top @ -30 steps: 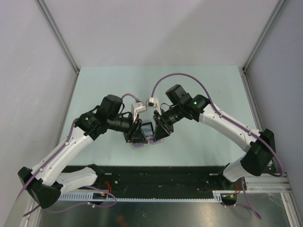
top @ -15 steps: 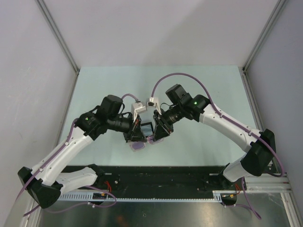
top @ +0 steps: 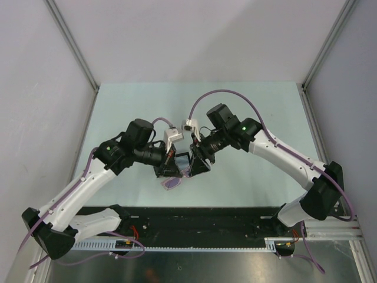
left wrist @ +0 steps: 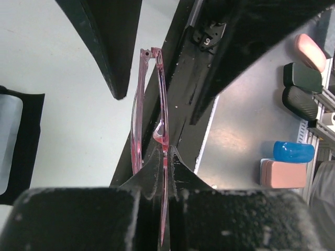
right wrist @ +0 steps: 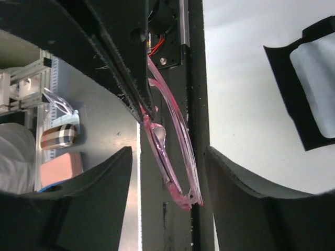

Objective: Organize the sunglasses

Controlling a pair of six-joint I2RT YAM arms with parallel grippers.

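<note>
Sunglasses [left wrist: 162,94] edge-on in the wrist views, lenses barely discernible there

Bright even light, seemingly overhead; wrist foregrounds blurred.

Pale mint tabletop [top: 259,106] fills mid frame in the top view: matte, evenly lit, only soft shadows. Plain grey panels box it in: left wall [top: 35,118], back wall [top: 194,35], right wall [top: 353,118]. Aluminium posts [top: 70,44] run diagonally from the upper corners down to the table's far corners. Black strip [top: 200,218] along the table's near edge, slotted cable duct [top: 194,248] below it, bare metal plate [top: 200,268] at the bottom. Left wrist view, right side: grey surface [left wrist: 241,130] off the table carrying a blue case [left wrist: 293,151], pink cases [left wrist: 282,173] and black cases [left wrist: 302,77].
</note>
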